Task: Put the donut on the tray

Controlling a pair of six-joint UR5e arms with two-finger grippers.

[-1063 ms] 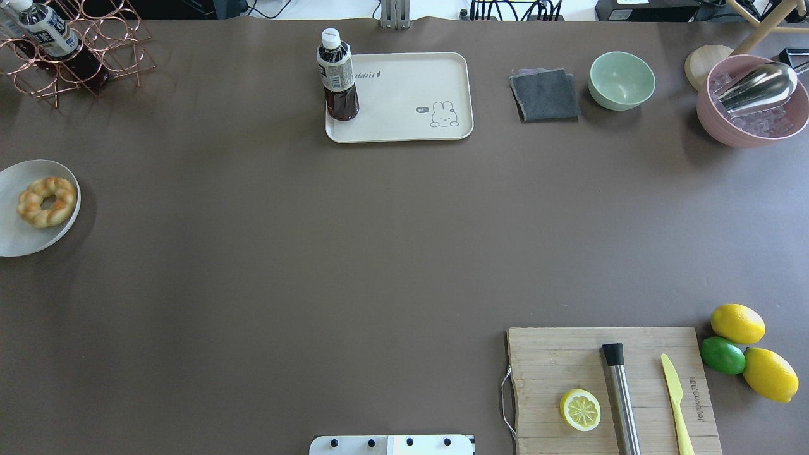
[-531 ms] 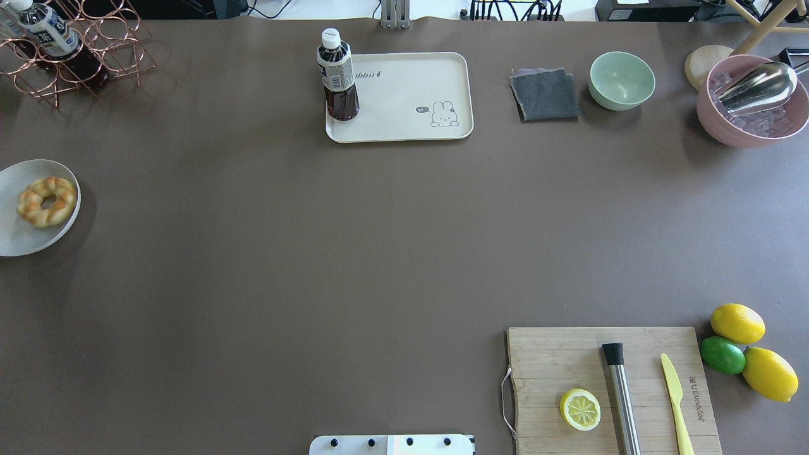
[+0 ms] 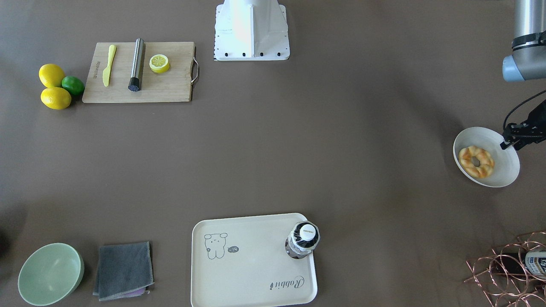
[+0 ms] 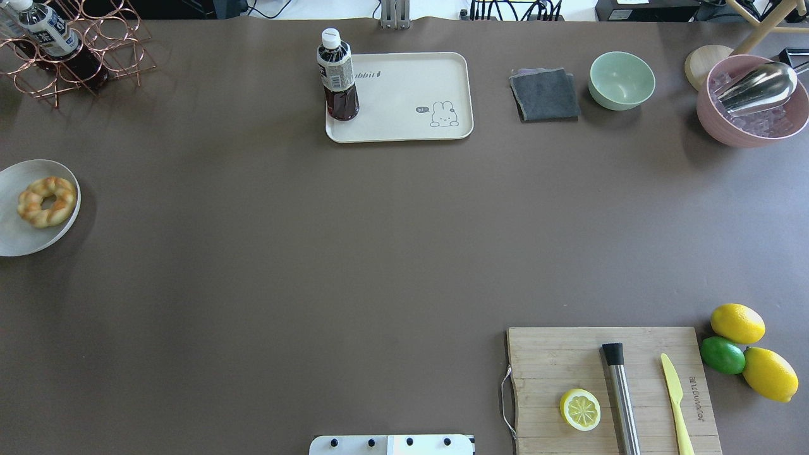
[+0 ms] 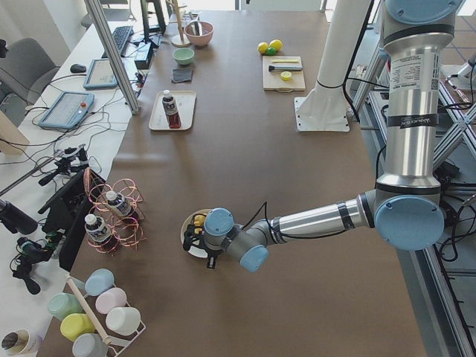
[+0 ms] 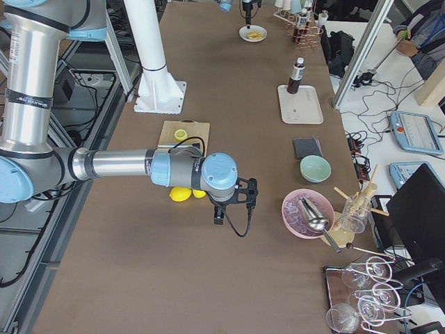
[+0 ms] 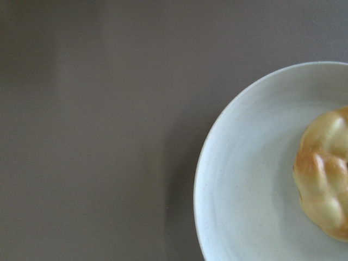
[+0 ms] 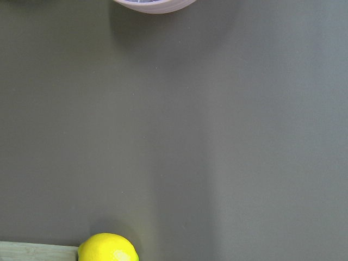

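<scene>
Overhead exterior gives us the donut (image 4: 46, 201) lying flat on a plate (image 4: 16, 237) at the 9 o'clock edge of the worktop (image 4: 316, 253). It sits toward the plate's 1 o'clock side. The tray (image 4: 411, 88) lies well apart from it, near 12 o'clock, and a bottle (image 4: 338, 76) stands upright on its 9 o'clock end.

From the front-facing camera we see the left hand (image 3: 514, 137) over the plate's 2 o'clock rim, near the donut but clear of it. Its wrist camera catches the donut cut off at 3 o'clock. We cannot tell whether this hand is released or clenched.

From the right end we find the right hand (image 6: 229, 202) above bare worktop, between the lemons (image 6: 182, 194) and a pink bowl (image 6: 306, 212). It is open.
</scene>
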